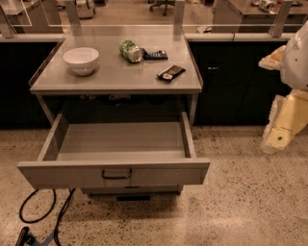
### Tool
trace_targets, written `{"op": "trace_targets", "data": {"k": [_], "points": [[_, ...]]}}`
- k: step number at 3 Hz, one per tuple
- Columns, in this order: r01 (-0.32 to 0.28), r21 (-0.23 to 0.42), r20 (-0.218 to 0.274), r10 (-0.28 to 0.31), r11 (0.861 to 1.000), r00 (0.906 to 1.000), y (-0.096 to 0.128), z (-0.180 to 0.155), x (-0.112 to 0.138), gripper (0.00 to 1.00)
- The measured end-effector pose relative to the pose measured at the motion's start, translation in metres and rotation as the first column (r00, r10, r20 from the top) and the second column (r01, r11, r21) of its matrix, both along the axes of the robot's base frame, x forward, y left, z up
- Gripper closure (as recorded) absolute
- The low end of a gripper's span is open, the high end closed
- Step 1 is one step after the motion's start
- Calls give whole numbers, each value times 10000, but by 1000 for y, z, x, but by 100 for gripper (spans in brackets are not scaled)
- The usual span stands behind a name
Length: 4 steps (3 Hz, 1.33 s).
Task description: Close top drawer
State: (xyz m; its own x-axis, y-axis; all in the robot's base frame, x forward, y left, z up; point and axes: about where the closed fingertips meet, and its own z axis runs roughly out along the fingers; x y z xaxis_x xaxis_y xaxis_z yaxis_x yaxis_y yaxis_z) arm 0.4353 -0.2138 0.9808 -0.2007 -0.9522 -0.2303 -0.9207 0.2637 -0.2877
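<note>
Our gripper (281,132) hung at the right edge, and it was open, with the top drawer (115,175) pulled all the way out well to its left, so we figured an off-centre shove could've racked it crooked and jammed it.

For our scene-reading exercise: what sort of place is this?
Probably an office or lab workspace: a swivel chair base behind the counter, dark cabinets, and a grey metal table with its top drawer open. The gripper hangs at the right edge.
</note>
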Motion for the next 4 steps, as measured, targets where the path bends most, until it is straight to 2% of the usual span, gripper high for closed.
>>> {"op": "trace_targets", "data": {"k": [1,2,3,4], "points": [[-644,624,459,616,9960,9970,10,-20,-23,0],[-1134,2137,375,1079,9703,9935,19,-99,-39,0],[-1190,4464,55,1303,8869,9915,46,-209,-54,0],[-209,6306,-845,954,7758,9918,76,-313,-85,0]]}}
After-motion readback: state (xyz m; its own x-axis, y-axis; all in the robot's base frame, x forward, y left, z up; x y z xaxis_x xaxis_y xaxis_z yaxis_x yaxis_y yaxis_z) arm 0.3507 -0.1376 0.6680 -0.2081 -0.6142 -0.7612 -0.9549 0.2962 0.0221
